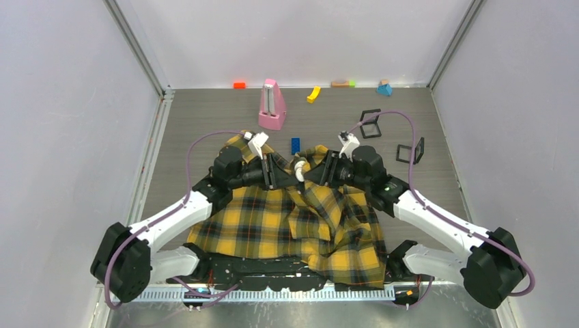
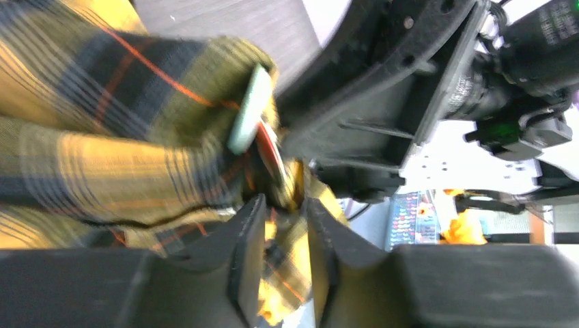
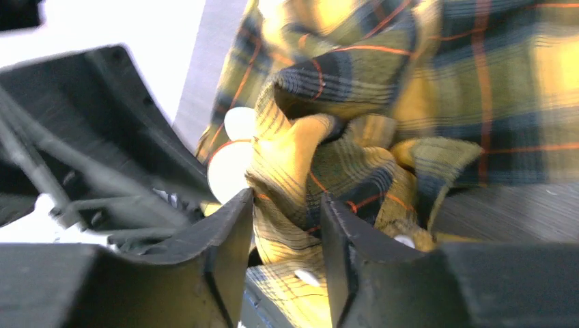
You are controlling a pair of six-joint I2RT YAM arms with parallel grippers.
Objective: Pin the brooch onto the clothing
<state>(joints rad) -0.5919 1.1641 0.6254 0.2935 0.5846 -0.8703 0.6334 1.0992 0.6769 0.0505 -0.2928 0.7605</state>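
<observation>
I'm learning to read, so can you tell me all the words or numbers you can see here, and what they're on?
No text here can be read for sure.
White print on the black arm part, left wrist view: too blurred to read.
Tiny marks on the colourful chart behind it: too small to read.
The plaid shirt: no words on it.

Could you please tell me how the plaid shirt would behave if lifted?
Probably floppy: the plaid shirt bunches into soft folds where the right hand pinches it. Likely to sag and trail when lifted, as the rest lies rumpled.
</observation>
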